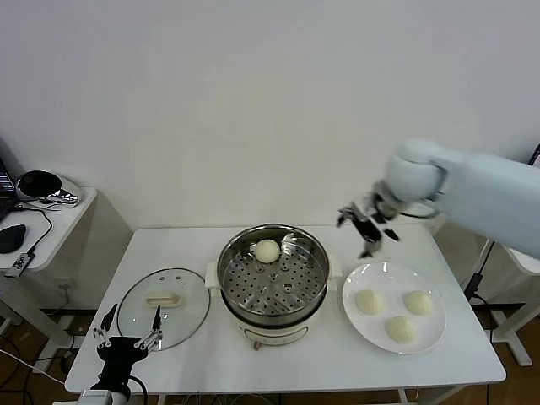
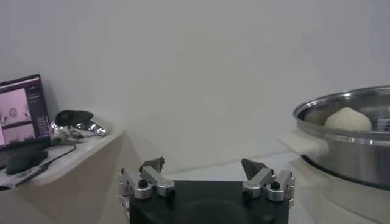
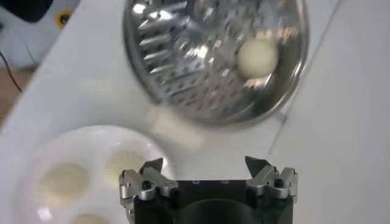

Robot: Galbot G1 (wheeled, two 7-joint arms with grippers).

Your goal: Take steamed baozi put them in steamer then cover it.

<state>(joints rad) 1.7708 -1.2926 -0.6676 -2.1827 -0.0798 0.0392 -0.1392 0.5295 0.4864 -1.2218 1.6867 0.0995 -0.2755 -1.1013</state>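
Low at the near table [image 1: 211,371] edge, the left pincer [image 1: 128,327] is parked with its fingers spread apart and empty; the cover [image 1: 164,308], a glass lid with a cream handle, lies flat just beyond it. Off to its right stands the steamer [image 1: 272,283], holding one steamed baozi [image 1: 267,251] on the perforated tray near the back wall. Above the table, the right pincer [image 1: 366,229] hangs with fingers wide apart, gripping nothing, just past the steamer's right rim. Below and in front of it, a white plate [image 1: 394,306] carries three more buns [image 1: 369,301]
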